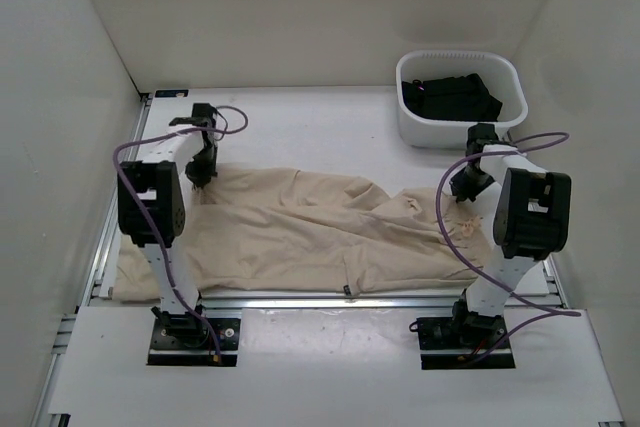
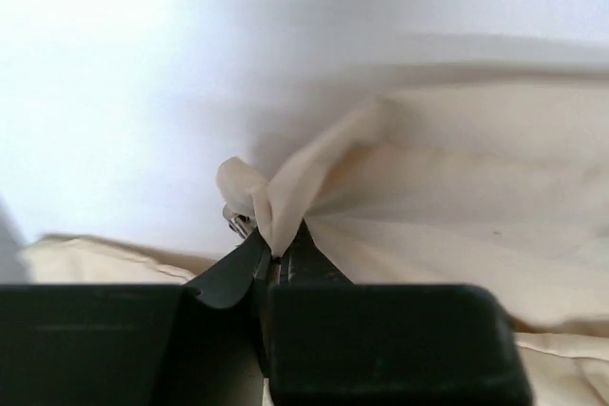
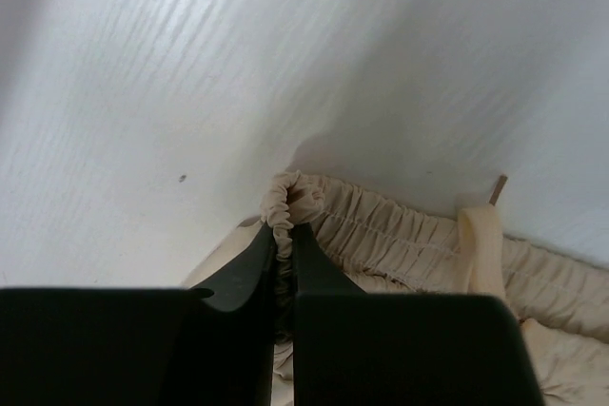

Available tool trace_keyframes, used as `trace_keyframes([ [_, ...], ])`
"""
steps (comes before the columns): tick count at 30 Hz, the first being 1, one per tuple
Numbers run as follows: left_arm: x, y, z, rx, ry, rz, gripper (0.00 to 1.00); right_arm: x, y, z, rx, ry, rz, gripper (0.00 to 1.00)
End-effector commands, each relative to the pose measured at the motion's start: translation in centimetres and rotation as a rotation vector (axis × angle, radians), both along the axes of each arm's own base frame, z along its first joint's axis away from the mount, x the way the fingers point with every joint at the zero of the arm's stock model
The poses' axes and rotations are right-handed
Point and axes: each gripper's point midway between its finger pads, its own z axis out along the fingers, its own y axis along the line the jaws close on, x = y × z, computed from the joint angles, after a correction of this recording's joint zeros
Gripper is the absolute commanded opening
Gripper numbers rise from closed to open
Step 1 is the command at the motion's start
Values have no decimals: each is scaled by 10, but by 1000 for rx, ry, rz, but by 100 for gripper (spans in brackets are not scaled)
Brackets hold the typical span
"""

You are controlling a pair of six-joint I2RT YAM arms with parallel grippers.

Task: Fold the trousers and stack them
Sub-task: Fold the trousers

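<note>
**Beige trousers pinched at both ends, no fold made yet**

Beige trousers (image 1: 320, 232) lie spread lengthwise across the middle of the overhead frame, running from lower left to centre right on the white surface (image 1: 300, 127). The cloth is open and wrinkled, and I see no fold in it.

My left claw (image 1: 202, 177) sits at the upper left corner of the garment. In the left wrist view its jaws are nearly together, with a small peak of fabric bunched between them and lifted a little off the surface.

My right claw (image 1: 462, 190) is at the right end. In the right wrist view its jaws are pinched narrow on the gathered elastic waistband, at the edge farthest up the frame. A flat drawstring (image 3: 481, 244) lies on the waistband to the right of that grip.

In the upper right of the overhead frame stands a white basket (image 1: 412, 127) holding black garments (image 1: 450, 97), apart from the trousers.

I judge the task to be at its start. Both grips look set to pull the trousers straight, but every fold and the stacking are left to do.
</note>
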Motion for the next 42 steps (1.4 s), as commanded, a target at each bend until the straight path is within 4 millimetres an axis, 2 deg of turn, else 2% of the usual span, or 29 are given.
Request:
trace_keyframes([
  [1,68,46,134,162,-509,120,14,-17,-28,20,-112,2,-25,0],
  [2,74,53,161,180,-574,145,14,-23,-34,22,-133,7,-30,0],
  [4,70,52,194,188,-650,152,14,-25,-40,34,-153,-20,-19,0],
  [7,49,54,194,198,-644,157,14,-34,-43,38,-177,-12,-1,0],
  [8,34,55,166,211,-570,153,14,-36,-44,42,-186,-14,-4,0],
  [11,-4,65,124,236,-450,166,14,-40,-55,51,-192,-29,-32,0],
  [12,-29,65,90,241,-351,154,14,-40,-55,54,-193,-38,-33,0],
  [13,-44,67,77,244,-311,158,14,-40,-60,60,-197,-56,-50,0],
  [14,-56,71,71,238,-292,170,14,-44,-65,59,-197,-53,-65,0],
  [15,-74,72,54,226,-241,174,14,-44,-65,62,-199,-62,-66,0],
  [17,-88,77,50,198,-237,203,14,-46,-71,66,-193,-75,-91,0],
  [18,-103,86,40,181,-207,241,14,-45,-71,70,-196,-87,-92,0],
  [20,-112,98,38,169,-201,292,14,-48,-79,71,-199,-97,-117,0],
  [21,-111,109,45,152,-232,340,14,-47,-78,71,-182,-118,-129,0],
  [24,-92,122,75,123,-330,376,14,-47,-85,78,-158,-154,-158,0],
  [25,-70,127,105,126,-421,374,14,-48,-88,81,-161,-164,-168,0],
  [27,-48,134,145,139,-528,375,14,-46,-92,88,-158,-188,-181,0],
  [28,-30,140,178,132,-617,373,14,-48,-96,93,-163,-202,-195,0],
  [29,-24,142,194,137,-658,372,14,-50,-100,97,-172,-209,-197,0],
  [31,-16,142,211,130,-699,364,14,-52,-105,102,-180,-215,-201,0],
  [33,-16,142,201,127,-675,365,14,-58,-107,99,-183,-201,-202,0],
  [34,-19,139,190,114,-651,360,14,-59,-108,98,-175,-201,-196,0],
  [35,-28,134,164,97,-586,357,14,-62,-105,93,-162,-202,-191,0],
  [37,-39,129,137,78,-520,354,14,-58,-97,90,-119,-219,-171,0],
  [38,-50,125,118,71,-468,356,14,-56,-98,91,-121,-228,-172,0],
  [40,-55,125,106,74,-433,360,14,-55,-96,91,-109,-234,-177,0],
  [42,-57,128,106,76,-433,369,14,-51,-95,95,-104,-248,-174,0],
])
